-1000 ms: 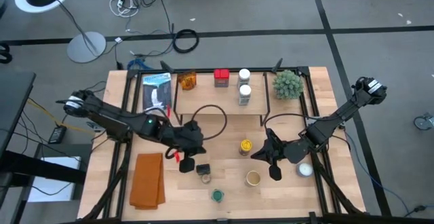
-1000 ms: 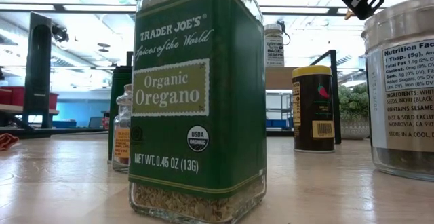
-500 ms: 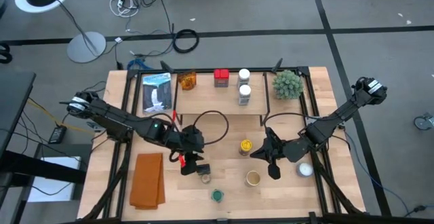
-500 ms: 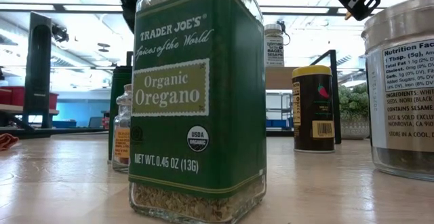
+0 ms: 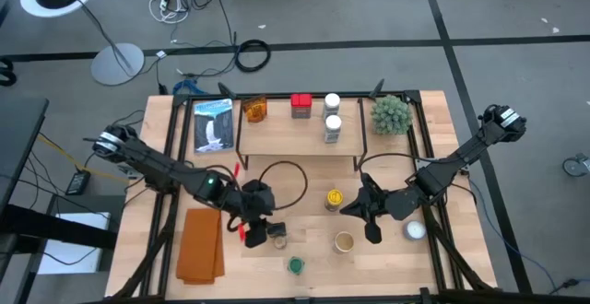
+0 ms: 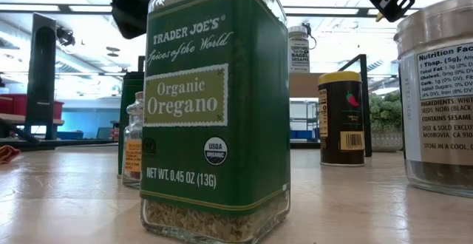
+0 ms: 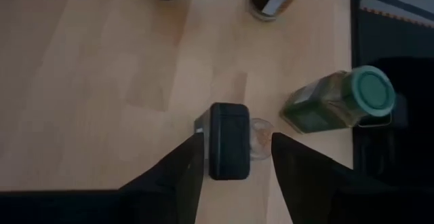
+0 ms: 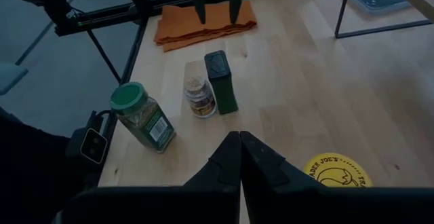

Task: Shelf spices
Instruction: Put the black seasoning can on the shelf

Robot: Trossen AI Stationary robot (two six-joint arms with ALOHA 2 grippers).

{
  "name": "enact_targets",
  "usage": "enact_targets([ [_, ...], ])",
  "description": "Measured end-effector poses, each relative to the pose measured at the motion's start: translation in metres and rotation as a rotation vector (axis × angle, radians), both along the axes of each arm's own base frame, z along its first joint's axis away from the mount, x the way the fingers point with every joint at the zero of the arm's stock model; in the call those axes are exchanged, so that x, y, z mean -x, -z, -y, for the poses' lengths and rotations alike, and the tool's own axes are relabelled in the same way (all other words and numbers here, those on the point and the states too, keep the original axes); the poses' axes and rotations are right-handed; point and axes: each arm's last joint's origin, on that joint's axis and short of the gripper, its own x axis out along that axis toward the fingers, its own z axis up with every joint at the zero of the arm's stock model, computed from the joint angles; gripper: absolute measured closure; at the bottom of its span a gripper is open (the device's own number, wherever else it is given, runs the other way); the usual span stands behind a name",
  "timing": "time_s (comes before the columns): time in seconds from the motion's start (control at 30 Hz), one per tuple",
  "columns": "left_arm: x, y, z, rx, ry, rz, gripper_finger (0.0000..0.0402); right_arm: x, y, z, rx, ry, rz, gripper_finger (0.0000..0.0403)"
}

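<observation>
My left gripper is open and hovers over a dark green tin. Its fingers stand on either side of the tin's lid and touch nothing. A small clear jar stands against the tin, and the green-lidded oregano jar stands close by. My right gripper is shut and idle beside the yellow-lidded jar. A tan-lidded jar and a white-capped jar stand on the table. The shelf carries an amber jar, a red tin and two white-capped jars.
An orange cloth lies on the table's near left. A printed packet lies left of the shelf, and a spiky green plant ball sits right of it. Black frame rails run along the table's sides.
My left gripper has moved toward the table's near edge and come down a little, from beside the shelf's front to a spot over the dark green tin. It has opened part way. The jars have not moved.
</observation>
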Motion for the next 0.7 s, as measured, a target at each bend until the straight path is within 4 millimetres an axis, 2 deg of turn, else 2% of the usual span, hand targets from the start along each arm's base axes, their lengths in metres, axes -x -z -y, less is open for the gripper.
enact_targets([
  [0.53,-0.027,0.037,0.016,-0.094,-0.028,-0.178,0.0229,-0.001,-0.001,-0.001,-0.011,-0.003,0.013,0.0401],
  [0.7,-0.033,0.044,0.02,-0.113,-0.024,-0.226,0.0229,-0.001,-0.001,-0.001,-0.018,-0.015,0.011,0.0399],
])
